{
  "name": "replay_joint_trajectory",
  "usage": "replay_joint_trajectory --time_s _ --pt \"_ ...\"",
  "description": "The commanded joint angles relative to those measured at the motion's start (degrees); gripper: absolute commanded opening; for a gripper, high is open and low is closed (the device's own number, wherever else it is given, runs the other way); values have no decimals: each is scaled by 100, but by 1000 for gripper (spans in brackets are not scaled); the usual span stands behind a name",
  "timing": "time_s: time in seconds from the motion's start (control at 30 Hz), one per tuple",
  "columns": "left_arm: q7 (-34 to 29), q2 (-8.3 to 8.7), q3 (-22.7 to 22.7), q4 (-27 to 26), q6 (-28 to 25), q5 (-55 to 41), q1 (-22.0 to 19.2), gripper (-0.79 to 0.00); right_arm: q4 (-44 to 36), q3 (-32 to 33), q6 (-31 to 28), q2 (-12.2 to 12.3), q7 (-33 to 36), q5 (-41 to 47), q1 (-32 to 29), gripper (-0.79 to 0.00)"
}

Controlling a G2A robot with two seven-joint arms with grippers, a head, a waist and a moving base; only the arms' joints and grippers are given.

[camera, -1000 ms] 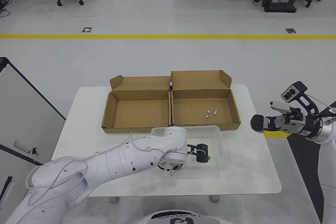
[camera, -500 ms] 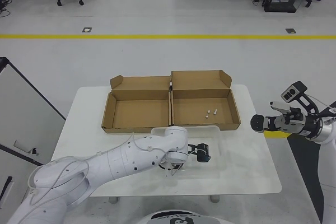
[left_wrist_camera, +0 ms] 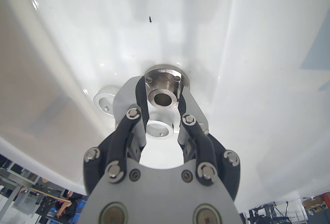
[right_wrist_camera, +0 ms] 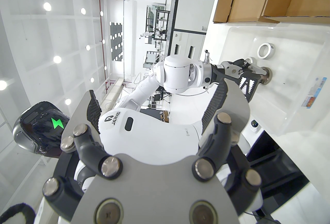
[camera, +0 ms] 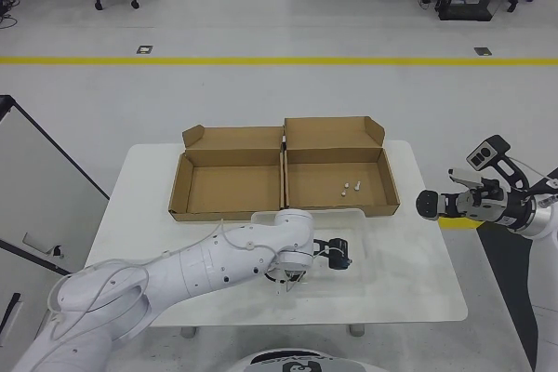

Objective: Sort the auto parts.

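A flanged steel bushing (left_wrist_camera: 165,92) stands in the white plastic bin (left_wrist_camera: 232,29), flange down at the floor. The left gripper (left_wrist_camera: 161,96) is part open around its narrow neck, probably because the neck gives the pads a surer hold for lifting than the wide flange. Two aluminium shaft collars (left_wrist_camera: 105,102) (left_wrist_camera: 159,128) lie just beside it. Beyond the bin are two open cardboard boxes: the left box (camera: 228,191) and the right box (camera: 316,186), which holds three small white parts (camera: 349,183). The right gripper (camera: 428,203) hangs off the table (camera: 149,232), spread and holding nothing, apparently parked clear.

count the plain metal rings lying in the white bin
2: one ring beside the left tool, second ring right by the hub. Others may be hidden.
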Motion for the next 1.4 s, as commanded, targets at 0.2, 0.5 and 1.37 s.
replay_joint_trajectory --time_s 0.2,0.5,1.37 --pt "25 2 0 46 -25 -101 10 -499 0 0 0 0 0 0 0 0" --pt "-100 -20 0 50 100 -329 -74 -493 0 0 0 0 0 0 0 0" --pt "-129 -77 0 111 129 -436 -131 -785 0 0 0 0 0 0 0 0"
